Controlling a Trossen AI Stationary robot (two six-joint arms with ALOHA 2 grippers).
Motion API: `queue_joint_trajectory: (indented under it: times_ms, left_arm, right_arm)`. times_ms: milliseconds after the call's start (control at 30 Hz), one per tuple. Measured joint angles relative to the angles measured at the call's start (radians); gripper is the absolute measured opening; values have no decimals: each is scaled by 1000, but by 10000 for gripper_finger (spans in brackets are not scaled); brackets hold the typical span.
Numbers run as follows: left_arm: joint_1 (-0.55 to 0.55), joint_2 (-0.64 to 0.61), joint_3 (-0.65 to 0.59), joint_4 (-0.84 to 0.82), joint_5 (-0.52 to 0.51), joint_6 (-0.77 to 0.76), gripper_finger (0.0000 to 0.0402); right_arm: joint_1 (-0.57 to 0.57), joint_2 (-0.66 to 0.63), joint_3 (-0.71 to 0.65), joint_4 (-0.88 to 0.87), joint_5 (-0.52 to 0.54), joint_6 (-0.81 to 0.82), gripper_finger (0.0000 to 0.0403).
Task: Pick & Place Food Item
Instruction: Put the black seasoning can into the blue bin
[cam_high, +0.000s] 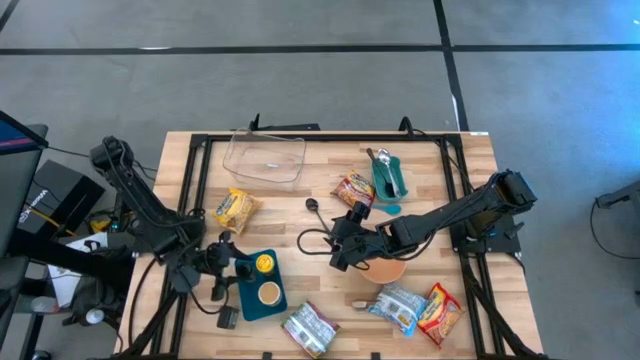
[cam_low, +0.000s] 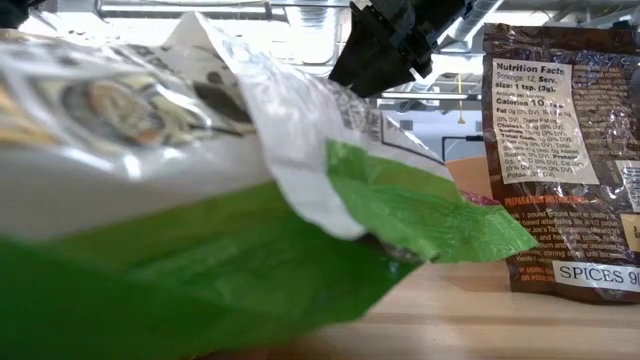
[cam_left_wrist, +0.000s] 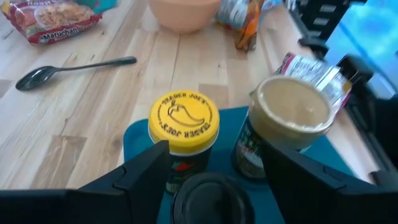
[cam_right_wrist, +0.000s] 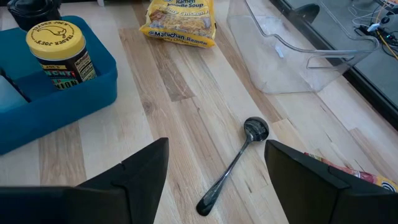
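A blue tray (cam_high: 250, 300) at the near left holds a yellow-lidded jar (cam_left_wrist: 183, 124) and a tan-lidded jar (cam_left_wrist: 292, 112), both upright on its floor. My left gripper (cam_high: 232, 268) hovers open at the tray's left side, and its fingers (cam_left_wrist: 140, 174) frame the two jars from a short way off. A round black top (cam_left_wrist: 208, 196) shows low between them. My right gripper (cam_high: 340, 250) hangs open over mid-table above a black spoon (cam_right_wrist: 236, 158), which lies flat on the wood.
A clear plastic tub (cam_high: 265, 158) stands at the far side, with a yellow ramen packet (cam_high: 235, 208) near it. A red packet (cam_high: 355, 188), teal dish (cam_high: 388, 175), peach bowl (cam_high: 385, 268) and several packets (cam_high: 420, 308) lie right. A green-white packet (cam_low: 200, 200) fills the low view.
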Motion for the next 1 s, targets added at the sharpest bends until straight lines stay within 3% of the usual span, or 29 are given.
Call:
queue_joint_trajectory:
  times_ms: [400,567,767,900,1000]
  left_arm:
    - [0,-134,0,4,-32,3,231]
    - [0,-144,0,11,-134,3,231]
    - [5,-145,0,36,-331,4,228]
    - [42,-145,0,80,-437,74,223]
    - [88,-145,0,135,-457,168,219]
  right_arm:
    - [0,0,0,0,0,-3,260]
    - [-8,0,0,2,1,-27,260]
    - [-39,0,0,31,4,-92,260]
    - [-66,0,0,78,4,-168,260]
    - [-91,0,0,112,4,-217,260]
